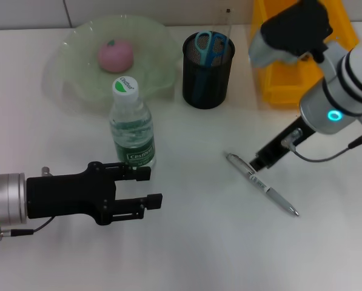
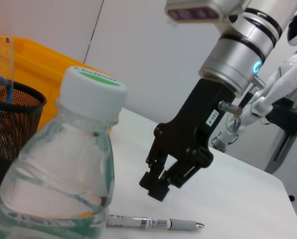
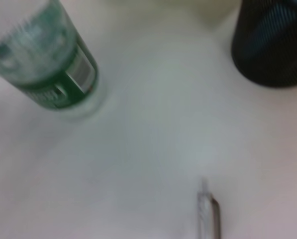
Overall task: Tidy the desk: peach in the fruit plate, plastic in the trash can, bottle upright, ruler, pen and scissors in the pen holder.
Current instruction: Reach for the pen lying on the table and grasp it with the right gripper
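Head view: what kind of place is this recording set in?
Probably a robot lab staged as a desk: a white table with a mesh pen holder, a pen and a water bottle. The left wrist view shows another white robot behind.

Black hands; silver wrists with glowing rings; thin grey cables.

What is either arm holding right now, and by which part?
Nothing. The left gripper sits open beside the upright bottle, apart from it. The right gripper hangs just above the pen, which lies free on the desk.
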Motion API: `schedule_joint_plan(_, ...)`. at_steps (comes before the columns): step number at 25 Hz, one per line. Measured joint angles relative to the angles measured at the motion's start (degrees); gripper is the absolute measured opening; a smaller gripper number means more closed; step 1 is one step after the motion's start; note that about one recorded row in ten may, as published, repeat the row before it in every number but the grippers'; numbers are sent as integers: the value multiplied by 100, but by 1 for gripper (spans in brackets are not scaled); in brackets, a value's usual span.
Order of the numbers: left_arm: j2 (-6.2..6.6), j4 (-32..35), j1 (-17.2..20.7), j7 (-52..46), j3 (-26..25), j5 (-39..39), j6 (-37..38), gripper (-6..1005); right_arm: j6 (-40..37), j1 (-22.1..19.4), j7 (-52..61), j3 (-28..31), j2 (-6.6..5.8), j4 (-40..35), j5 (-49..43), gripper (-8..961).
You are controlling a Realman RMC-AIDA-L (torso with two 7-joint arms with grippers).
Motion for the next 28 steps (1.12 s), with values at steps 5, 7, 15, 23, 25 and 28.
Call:
schedule_joint_plan(5, -10, 0, -6, 0, 0, 0, 0, 663, 2, -9, 111, -215, 21, 17, -153, 253)
schedule_joint_plan(7, -15, 0, -7, 0, 0, 0, 0, 663, 16, -26, 113, -218, 25, 26, -134, 305)
schedule_joint_plan(15, -28, 0, 6, 10, 0, 0, -13, 665, 223, -43, 170, -499, 33, 248, -110, 358)
schedule_joint_plan(23, -26, -1, 26, 26, 0, 0, -22, 664, 395, -36, 270, -754, 39, 322, -98, 349)
schedule_joint_plan(25, -25, 0, 28, 30, 0, 0, -27, 663, 416, -35, 276, -780, 40, 327, -97, 348)
schedule_joint_plan(28, -25, 0, 29, 31, 0, 0, -27, 663, 429, -33, 293, -805, 42, 338, -96, 284)
